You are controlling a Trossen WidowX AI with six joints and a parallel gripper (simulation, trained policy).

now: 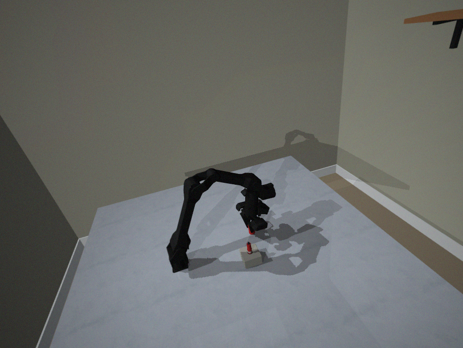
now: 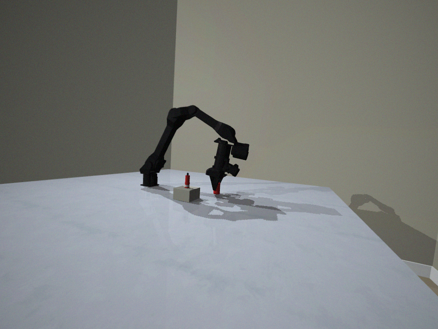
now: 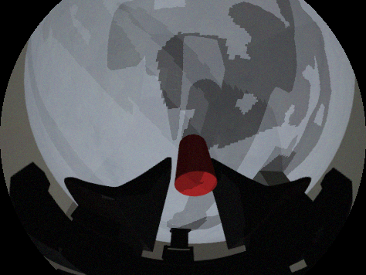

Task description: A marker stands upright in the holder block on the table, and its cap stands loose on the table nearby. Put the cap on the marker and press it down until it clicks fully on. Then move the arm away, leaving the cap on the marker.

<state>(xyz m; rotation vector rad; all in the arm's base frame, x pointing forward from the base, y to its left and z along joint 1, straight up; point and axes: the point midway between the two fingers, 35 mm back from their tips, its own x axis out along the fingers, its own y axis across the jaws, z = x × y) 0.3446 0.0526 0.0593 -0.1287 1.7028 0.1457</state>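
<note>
Right, nearest across the pale desk (image 1: 299, 311) (image 2: 177, 276) (image 3: 96, 127) is the beige holder block (image 1: 251, 259) (image 2: 184, 194) (image 3: 272, 178), with the marker (image 1: 249, 248) (image 2: 187, 180) upright in it, red body, dark tip bare and pointing up. Just beyond, here's the red cap (image 1: 249, 231) (image 2: 216, 191) (image 3: 195, 183), upright on the desk, apart from the block and off the marker! The gripper (image 1: 249, 226) (image 2: 215, 188) (image 3: 191, 158) is right down over it, fingers partway open and not clenched: the wrist view shows the cap between them, close against one finger, a thin gap at the other. Above, the black arm (image 1: 185, 213) (image 2: 164, 141) arches over from its base (image 1: 178, 262) (image 2: 149, 179), and behind it all rises the greyish wall (image 1: 168, 75) (image 2: 301, 88).
</note>
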